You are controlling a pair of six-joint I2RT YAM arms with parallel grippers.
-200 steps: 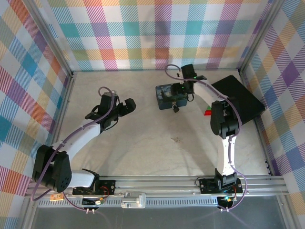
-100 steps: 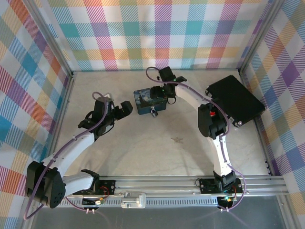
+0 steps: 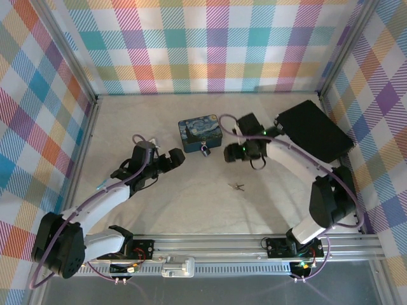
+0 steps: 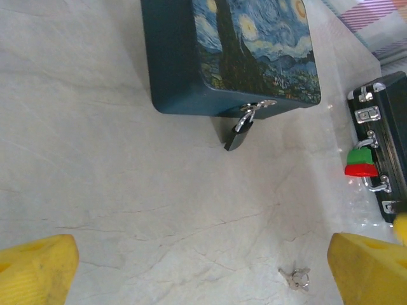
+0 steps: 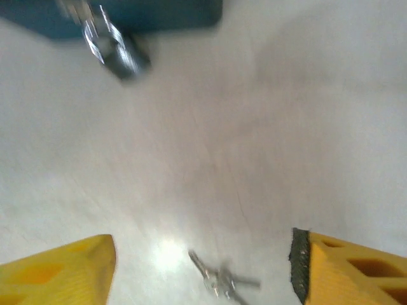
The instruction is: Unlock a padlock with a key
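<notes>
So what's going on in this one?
Nothing is held yet. The padlock hangs from the front of the blue tin, and the key lies loose on the table. The right arm has its jaws open above the table near the key. The left arm, jaws wide open, faces the tin from the left.

Your left gripper (image 3: 173, 159) sits near the blue tin (image 3: 199, 130), off its near-left corner. Jaws stand wide apart with nothing gripped. That arm sweeps back in a long bend, away from the tin. Your right gripper (image 3: 230, 154) hangs just right of the tin, pointing toward it. Jaws are parted and empty, and the elbow is folded well to the tin's right.
</notes>
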